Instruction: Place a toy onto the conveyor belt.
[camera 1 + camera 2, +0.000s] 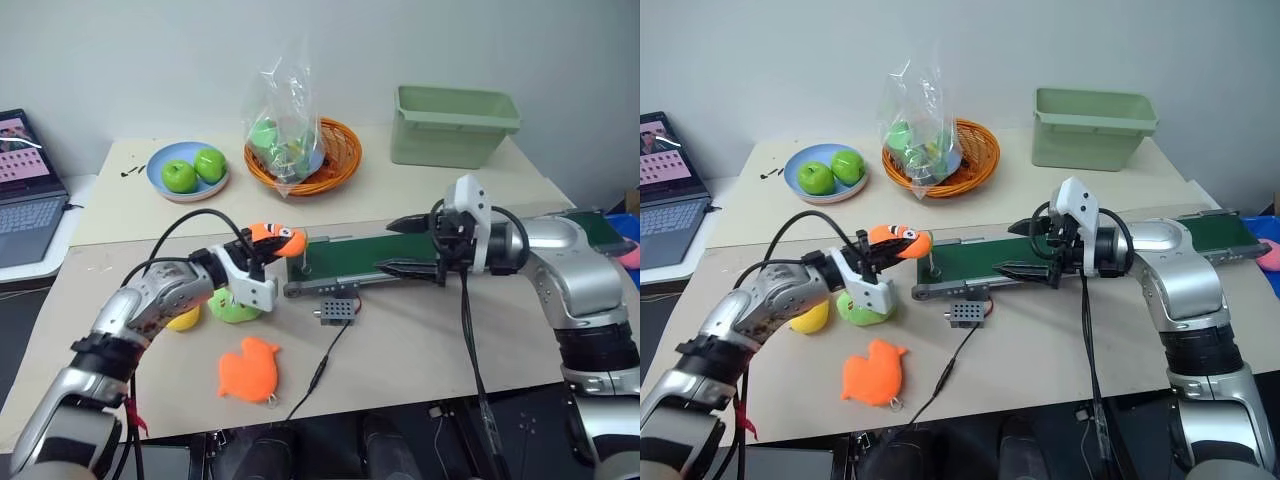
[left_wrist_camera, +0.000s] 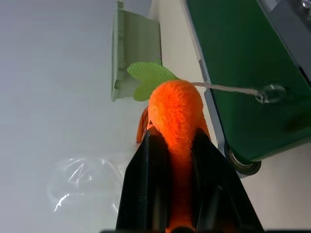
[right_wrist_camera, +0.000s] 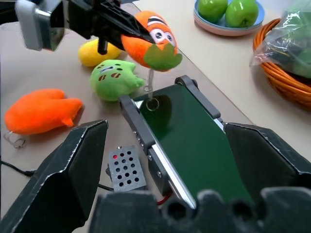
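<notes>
The toy [image 1: 279,238], a plump orange plush with a white-and-black face and a green leaf, hangs in the air just off the left end of the conveyor belt [image 1: 360,254]. My left gripper [image 1: 262,246] is shut on it, and its black fingers [image 2: 154,160] pinch the plush from both sides. A string with a small metal ring [image 3: 152,103] dangles from the toy onto the belt's end. My right gripper [image 1: 400,245] stands open over the middle of the dark green belt, with nothing between its fingers.
A green plush [image 1: 235,308] and a yellow plush [image 1: 185,320] lie below my left hand, and a flat orange duck plush [image 1: 248,368] lies nearer the front. A wired grey box [image 1: 335,310] sits by the belt. Apple plate [image 1: 188,170], basket [image 1: 340,160], green bin [image 1: 455,125] and laptop [image 1: 25,190] stand behind.
</notes>
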Robot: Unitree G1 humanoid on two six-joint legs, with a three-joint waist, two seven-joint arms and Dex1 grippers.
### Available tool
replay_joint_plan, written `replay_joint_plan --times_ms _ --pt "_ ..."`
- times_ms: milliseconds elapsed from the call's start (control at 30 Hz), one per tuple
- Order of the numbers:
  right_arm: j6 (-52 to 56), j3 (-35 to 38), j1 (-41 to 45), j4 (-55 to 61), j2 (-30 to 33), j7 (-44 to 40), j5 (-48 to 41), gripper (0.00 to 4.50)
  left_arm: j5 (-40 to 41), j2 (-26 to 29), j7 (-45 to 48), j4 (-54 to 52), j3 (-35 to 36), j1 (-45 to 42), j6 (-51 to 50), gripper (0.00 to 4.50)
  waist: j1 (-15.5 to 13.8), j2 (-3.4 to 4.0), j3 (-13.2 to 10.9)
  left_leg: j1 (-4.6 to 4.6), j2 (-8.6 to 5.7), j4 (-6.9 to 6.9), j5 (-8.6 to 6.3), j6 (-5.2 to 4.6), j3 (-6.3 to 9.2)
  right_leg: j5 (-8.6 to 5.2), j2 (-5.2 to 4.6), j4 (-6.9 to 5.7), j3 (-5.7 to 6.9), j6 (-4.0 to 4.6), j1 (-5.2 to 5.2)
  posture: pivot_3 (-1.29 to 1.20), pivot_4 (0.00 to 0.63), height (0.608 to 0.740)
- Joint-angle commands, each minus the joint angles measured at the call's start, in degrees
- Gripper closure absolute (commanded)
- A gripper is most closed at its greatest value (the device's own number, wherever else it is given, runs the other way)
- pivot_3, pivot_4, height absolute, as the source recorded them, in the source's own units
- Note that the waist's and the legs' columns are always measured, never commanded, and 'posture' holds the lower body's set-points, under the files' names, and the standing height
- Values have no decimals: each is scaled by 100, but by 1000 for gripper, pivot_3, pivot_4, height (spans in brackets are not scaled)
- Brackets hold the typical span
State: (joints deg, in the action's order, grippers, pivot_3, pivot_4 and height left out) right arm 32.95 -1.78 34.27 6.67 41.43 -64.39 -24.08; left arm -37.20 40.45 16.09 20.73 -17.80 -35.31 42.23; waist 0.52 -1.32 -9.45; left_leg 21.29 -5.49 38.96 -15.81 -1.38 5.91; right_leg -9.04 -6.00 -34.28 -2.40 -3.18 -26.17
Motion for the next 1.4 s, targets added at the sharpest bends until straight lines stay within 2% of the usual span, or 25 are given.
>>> replay_joint_plan --times_ms 33,300,600,733,767,1000,1200,1400 --pt "174 306 -97 436 118 162 -239 0 -406 -140 -406 684 -240 -512 203 4075 -4 0 0 1 0 2 0 -1 0 1 0 1 0 -2 1 0 150 740" --pt "372 277 -209 735 160 326 -376 0 -1037 -419 -1092 1783 -828 -1038 571 4075 14 -1 0 3 0 3 1 0 -8 3 1 1 -3 -6 -2 0 150 740" --pt "510 233 -170 857 62 461 -434 0 -1104 -686 -1299 2240 -1171 -1314 857 4075 26 -2 1 4 -1 11 0 -2 -9 8 1 0 -4 -14 0 0 150 740" --pt "508 240 -176 859 94 486 -464 0 -982 -724 -1198 2364 -1188 -1367 903 3023 22 -2 1 3 -1 13 -1 -3 -10 9 1 -3 -5 -15 1 0 150 740" --pt "503 236 -176 852 97 490 -463 0 -949 -717 -1154 2384 -1191 -1369 924 2518 22 -2 1 3 -1 13 -1 -3 -10 9 1 -4 -4 -15 0 0 150 740" --pt "442 186 -149 778 72 503 -439 0 -699 -592 -992 2334 -1111 -1322 939 188 27 -4 2 2 -1 16 -1 -4 -11 9 0 -10 -6 -15 1 0 150 740" --pt "334 113 -71 633 47 461 -369 0 85 -525 -379 2161 -814 -1192 777 87 45 -4 2 0 -1 21 -2 -5 -14 8 0 -52 -5 -16 -2 0 150 740" --pt "194 11 58 419 -1 372 -297 0 2041 -432 1173 1399 -263 -702 246 87 42 -4 2 1 0 23 -3 -7 -15 8 -2 -57 -3 -16 -7 0 150 740"
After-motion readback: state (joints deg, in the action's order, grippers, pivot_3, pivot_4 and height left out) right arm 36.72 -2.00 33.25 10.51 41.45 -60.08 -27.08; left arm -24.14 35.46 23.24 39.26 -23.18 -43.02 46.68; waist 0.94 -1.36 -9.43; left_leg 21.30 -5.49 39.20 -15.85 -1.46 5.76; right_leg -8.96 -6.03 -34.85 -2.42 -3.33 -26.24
